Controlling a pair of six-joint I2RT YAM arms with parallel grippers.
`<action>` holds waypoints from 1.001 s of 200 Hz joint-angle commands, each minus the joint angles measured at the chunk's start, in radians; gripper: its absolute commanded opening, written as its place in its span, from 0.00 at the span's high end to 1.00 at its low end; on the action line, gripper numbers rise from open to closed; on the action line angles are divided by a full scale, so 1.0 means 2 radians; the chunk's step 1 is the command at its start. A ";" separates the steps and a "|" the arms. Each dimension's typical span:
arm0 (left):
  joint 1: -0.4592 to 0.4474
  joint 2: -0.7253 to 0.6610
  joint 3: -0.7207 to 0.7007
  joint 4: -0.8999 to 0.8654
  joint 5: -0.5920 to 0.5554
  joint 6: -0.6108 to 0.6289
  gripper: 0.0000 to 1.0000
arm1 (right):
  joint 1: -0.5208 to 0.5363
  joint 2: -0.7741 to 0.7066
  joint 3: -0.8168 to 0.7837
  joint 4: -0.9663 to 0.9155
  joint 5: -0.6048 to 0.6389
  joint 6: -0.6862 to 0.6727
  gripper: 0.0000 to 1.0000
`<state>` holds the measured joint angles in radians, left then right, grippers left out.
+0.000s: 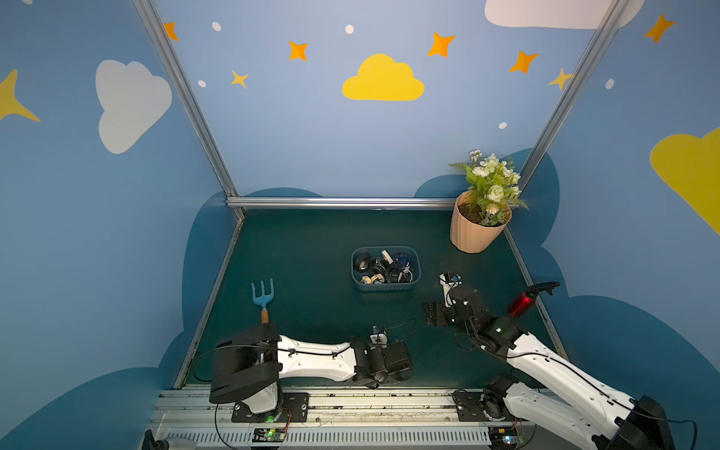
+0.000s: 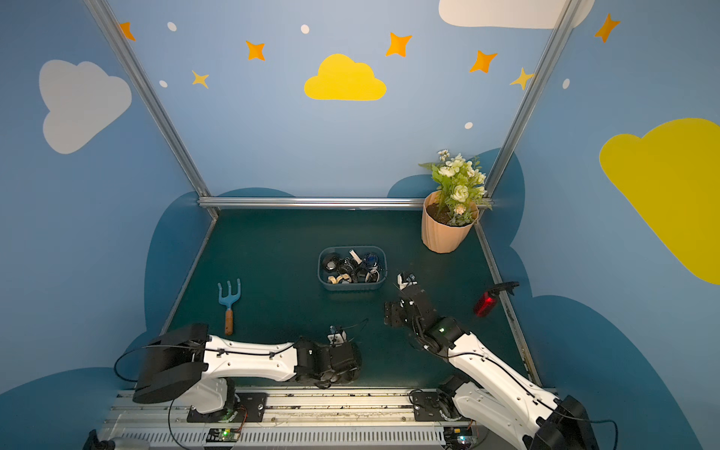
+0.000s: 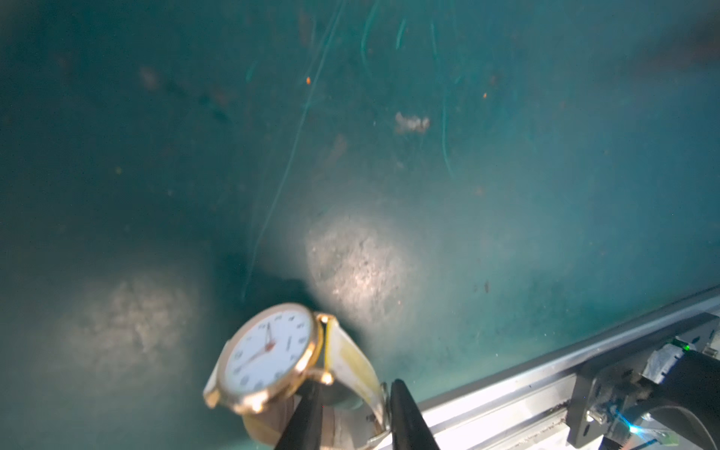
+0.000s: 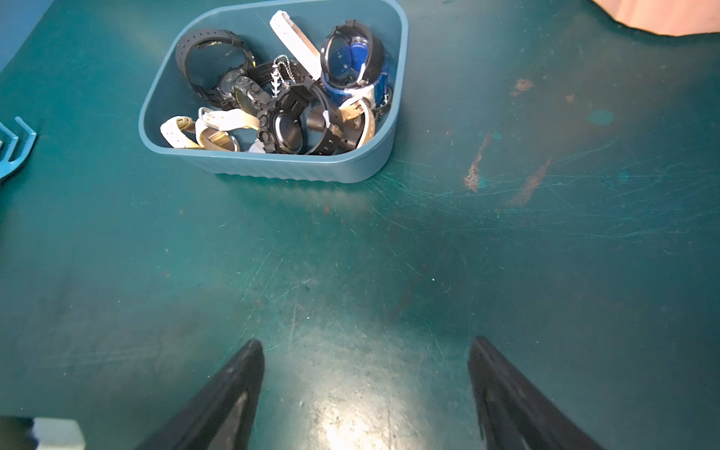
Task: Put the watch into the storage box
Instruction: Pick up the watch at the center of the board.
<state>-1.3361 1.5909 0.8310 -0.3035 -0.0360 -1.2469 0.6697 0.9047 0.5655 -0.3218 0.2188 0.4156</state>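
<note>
A watch [image 3: 269, 350] with a white dial, gold case and cream strap shows in the left wrist view. My left gripper [image 3: 355, 383] has its jaws drawn in on the strap loop, and one black finger [image 3: 405, 413] touches the strap. In both top views this gripper [image 1: 380, 336] is low over the mat near the front edge. The blue-grey storage box [image 1: 385, 287] [image 4: 292, 165] sits mid-table and holds several watches. My right gripper [image 4: 366, 343] [image 1: 450, 278] hovers open and empty just right of the box.
A peach flower pot [image 1: 473, 233] stands in the back right corner. A blue hand rake [image 1: 263, 298] lies at the left and a red spray bottle [image 1: 524, 304] at the right edge. A metal rail [image 3: 545, 370] runs along the front.
</note>
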 commanded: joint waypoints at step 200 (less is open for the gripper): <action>0.223 -0.051 0.155 -0.086 0.015 0.317 0.96 | -0.009 0.031 0.015 0.012 0.005 0.016 0.16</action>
<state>-0.9798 1.4887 1.0683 -0.4057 -0.0067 -0.8139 0.6575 0.9554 0.5667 -0.3122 0.2245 0.4305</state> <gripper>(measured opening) 0.049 0.835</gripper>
